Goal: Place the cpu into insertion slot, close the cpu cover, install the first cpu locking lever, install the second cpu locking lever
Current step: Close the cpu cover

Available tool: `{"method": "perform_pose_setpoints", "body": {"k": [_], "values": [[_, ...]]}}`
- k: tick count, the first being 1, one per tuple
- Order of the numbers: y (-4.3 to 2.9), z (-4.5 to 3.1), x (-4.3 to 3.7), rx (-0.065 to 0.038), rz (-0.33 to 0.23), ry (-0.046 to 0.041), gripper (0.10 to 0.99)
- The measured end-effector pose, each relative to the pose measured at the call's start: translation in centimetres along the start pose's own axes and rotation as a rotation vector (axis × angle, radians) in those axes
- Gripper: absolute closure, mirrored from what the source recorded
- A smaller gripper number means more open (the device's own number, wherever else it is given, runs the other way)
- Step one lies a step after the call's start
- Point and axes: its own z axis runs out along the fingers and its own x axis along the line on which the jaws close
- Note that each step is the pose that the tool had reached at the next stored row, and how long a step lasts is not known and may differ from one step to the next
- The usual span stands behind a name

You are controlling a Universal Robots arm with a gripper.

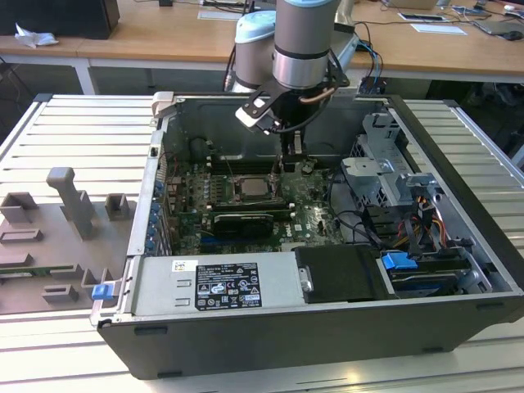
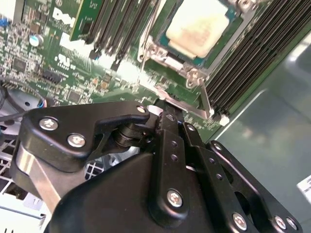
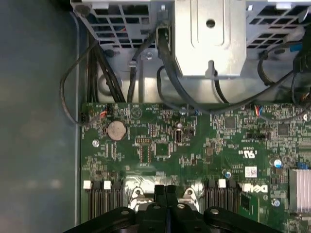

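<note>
The cpu [image 2: 197, 24], a pale square chip, lies in the insertion slot [image 1: 251, 189] on the green board. The silver cpu cover [image 2: 165, 59] stands open at the socket's edge. A thin metal locking lever [image 2: 206, 99] runs along the socket's edge, and the raised cover's edge reaches the fingertips. My gripper [image 1: 283, 167] hangs low over the board just to the exterior view's right of the socket. Its black fingers [image 3: 160, 193] are pressed together, shut, with nothing visible between them. In the second wrist view the gripper [image 2: 164, 108] sits right beside the raised cover's edge.
The open computer case [image 1: 458, 155] walls in the board. Black memory slots [image 2: 252, 53] flank the socket. A drive cage [image 3: 209, 36] and cables [image 3: 165, 73] stand beyond the board. A power supply [image 1: 221, 282] lies along the front. Grey fixtures [image 1: 70, 201] sit outside on the exterior view's left.
</note>
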Motion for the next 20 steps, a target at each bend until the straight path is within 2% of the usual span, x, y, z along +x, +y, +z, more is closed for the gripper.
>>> {"method": "perform_pose_setpoints", "body": {"k": [4, 7, 8, 13, 15, 20], "values": [[-1.33, -0.05, 0.0, -0.002, 0.0, 0.0002, 0.98], [-2.63, -0.06, -0.01, -0.003, 0.0, 0.0, 0.98], [-3.19, 0.02, -0.01, -0.004, 0.0, 0.0, 0.98], [-4.53, 0.96, -0.02, -0.004, 0.0, 0.0, 0.98], [-4.85, 1.24, -0.02, -0.004, -0.001, 0.0001, 0.98], [-5.15, 1.29, -0.02, -0.004, -0.004, 0.0003, 0.98]]}}
